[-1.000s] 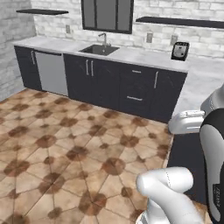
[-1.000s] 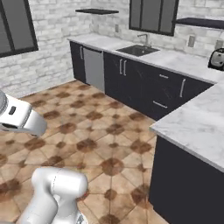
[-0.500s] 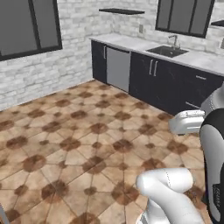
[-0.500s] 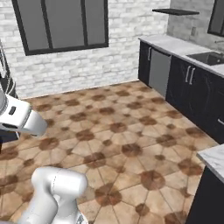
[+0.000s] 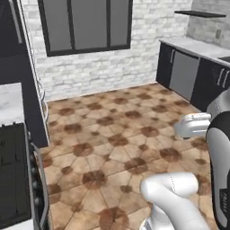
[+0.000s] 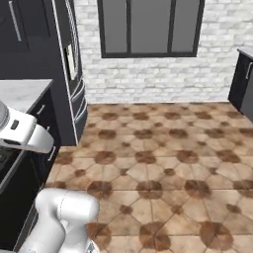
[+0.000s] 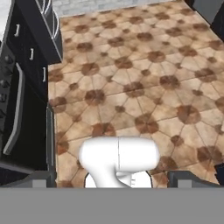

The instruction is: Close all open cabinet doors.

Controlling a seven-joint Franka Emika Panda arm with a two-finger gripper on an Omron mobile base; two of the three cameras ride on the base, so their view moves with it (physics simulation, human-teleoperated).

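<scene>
Terracotta floor tiles (image 5: 117, 134) spread wide across both base views, and the arm is tucked in close over the base, nowhere near any work yet. Looks like a travelling pose, the hand (image 7: 111, 181) pointed down at the floor with its two dark fingertips (image 7: 39, 179) set far apart, released and holding nothing.

Where are the cabinet doors? High at the upper left of the right base view sits a matte black cabinet door (image 6: 22, 24) with a long vertical silver handle (image 6: 15, 21), above a grey marble counter (image 6: 22, 91). Whether it stands ajar is hard to judge from this angle. Just beside it rises a tall black fridge (image 6: 69, 64).

Over in the left base view, a black stove (image 5: 18, 175) sits low at the left edge, with the black-framed window (image 5: 85, 24) in the white brick wall ahead.

My read: the base is lining up on that left-hand run of cabinets, and the hand is spread ready to push a door flat.
</scene>
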